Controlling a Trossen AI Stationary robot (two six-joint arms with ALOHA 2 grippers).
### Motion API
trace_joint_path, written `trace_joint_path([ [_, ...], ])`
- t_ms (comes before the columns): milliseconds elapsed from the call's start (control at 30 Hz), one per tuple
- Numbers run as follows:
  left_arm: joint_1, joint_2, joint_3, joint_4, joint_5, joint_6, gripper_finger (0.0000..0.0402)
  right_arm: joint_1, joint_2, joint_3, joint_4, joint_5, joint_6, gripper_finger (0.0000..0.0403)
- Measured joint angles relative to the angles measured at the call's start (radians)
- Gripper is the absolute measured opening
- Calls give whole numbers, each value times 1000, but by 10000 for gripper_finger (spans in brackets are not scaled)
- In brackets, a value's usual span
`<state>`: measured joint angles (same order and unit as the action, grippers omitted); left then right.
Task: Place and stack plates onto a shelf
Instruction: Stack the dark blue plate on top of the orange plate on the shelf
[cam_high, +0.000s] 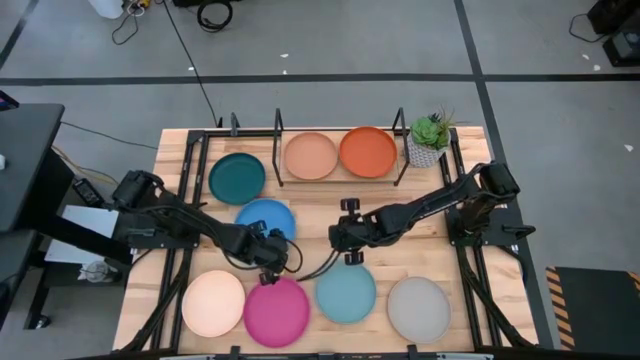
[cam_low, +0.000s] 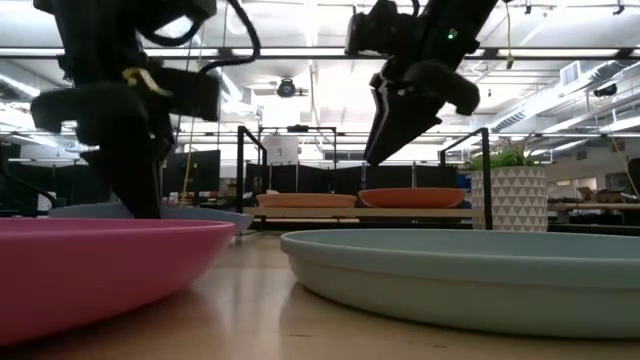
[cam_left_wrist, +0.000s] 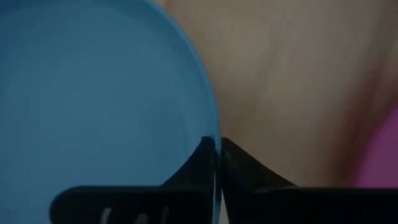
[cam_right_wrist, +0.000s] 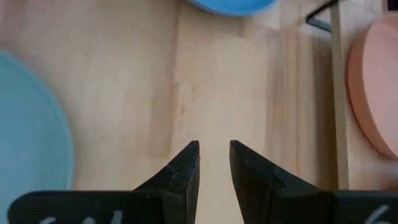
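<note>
The blue plate (cam_high: 264, 219) lies mid-table, and my left gripper (cam_high: 281, 254) is shut on its near right rim. My right gripper (cam_high: 346, 240) hangs open above bare wood, clear of the table in the low view (cam_low: 386, 140), between the blue plate and the light blue plate (cam_high: 346, 295). The tan plate (cam_high: 310, 156) and the orange plate (cam_high: 367, 152) sit side by side on the black rack (cam_high: 279, 130). The dark teal plate (cam_high: 237, 178) rests left of the rack. Cream (cam_high: 213, 303), magenta (cam_high: 277, 311) and grey (cam_high: 419, 308) plates lie along the near edge. My left gripper pinches the blue plate's rim (cam_left_wrist: 214, 132) between its two fingers (cam_left_wrist: 204, 158), one over the plate's inner side and one outside. The fingers come slanting down from the left side. In the low view the plate (cam_low: 170, 212) stays low by the table.
A small green plant in a white pot (cam_high: 429, 142) stands at the rack's right end. Bare wood shows between the blue plate, the rack and the light blue plate (cam_right_wrist: 236, 87). The near row of plates lies just below both grippers.
</note>
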<state>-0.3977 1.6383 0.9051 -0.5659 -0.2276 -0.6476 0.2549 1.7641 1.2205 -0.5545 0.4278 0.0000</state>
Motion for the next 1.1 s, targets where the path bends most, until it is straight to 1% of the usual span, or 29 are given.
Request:
trace_joint_path([
  [133, -15, -65, 13, -12, 67, 59, 17, 48, 0, 0, 1, 0, -112, 94],
  [300, -52, -103, 89, -38, 143, 207, 17, 109, 0, 0, 74, 4, -244, 94],
  [367, -66, -103, 126, -34, 154, 292, 17, 119, 0, 0, 122, 4, -273, 96],
  [433, -78, -103, 156, -22, 152, 369, 17, 120, 0, 0, 153, -5, -295, 101],
  [533, -79, -103, 185, -18, 147, 433, 17, 119, 0, 0, 158, -14, -310, 115],
  [700, -75, -102, 209, -15, 129, 532, 17, 104, 1, 0, 189, -111, -318, 147],
  [833, -68, -101, 209, 1, 128, 584, 17, 95, 1, 0, 208, -107, -342, 165],
  [967, -68, -101, 209, 12, 120, 608, 17, 97, 1, 0, 215, -88, -364, 166],
  [1100, -69, -101, 209, 27, 25, 633, 16, 96, 1, 0, 226, -89, -370, 155],
])
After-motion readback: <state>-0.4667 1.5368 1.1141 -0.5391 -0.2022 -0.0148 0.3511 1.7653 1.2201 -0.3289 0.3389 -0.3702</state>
